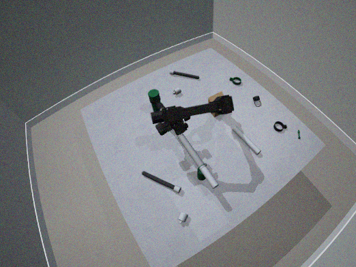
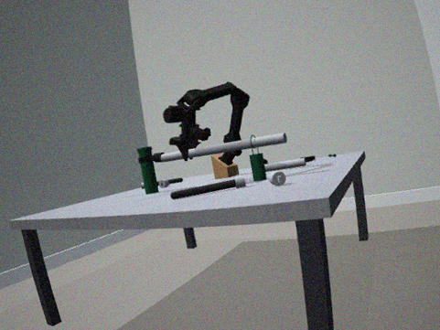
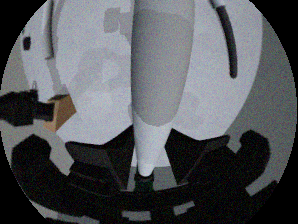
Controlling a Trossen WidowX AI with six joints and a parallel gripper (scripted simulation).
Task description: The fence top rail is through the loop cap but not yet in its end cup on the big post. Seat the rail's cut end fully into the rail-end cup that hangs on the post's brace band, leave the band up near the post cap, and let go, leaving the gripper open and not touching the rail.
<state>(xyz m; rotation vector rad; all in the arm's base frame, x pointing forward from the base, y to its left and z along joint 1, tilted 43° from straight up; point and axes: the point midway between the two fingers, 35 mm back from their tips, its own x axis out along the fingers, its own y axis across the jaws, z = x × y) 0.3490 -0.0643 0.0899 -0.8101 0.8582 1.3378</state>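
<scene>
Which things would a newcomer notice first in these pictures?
Probably the black arm, its pincer shut on the long pale rail. Next, two green posts: the taller near the pincer, the shorter under the rail's far part.

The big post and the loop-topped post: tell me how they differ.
The big post is taller; the loop-topped post is shorter. The big post wears a dark band with a cup just below its cap, while the loop-topped post carries a thin wire loop on top. The rail passes through the loop-topped post's loop; at the big post, its end meets the cup. Both are green and upright.
</scene>
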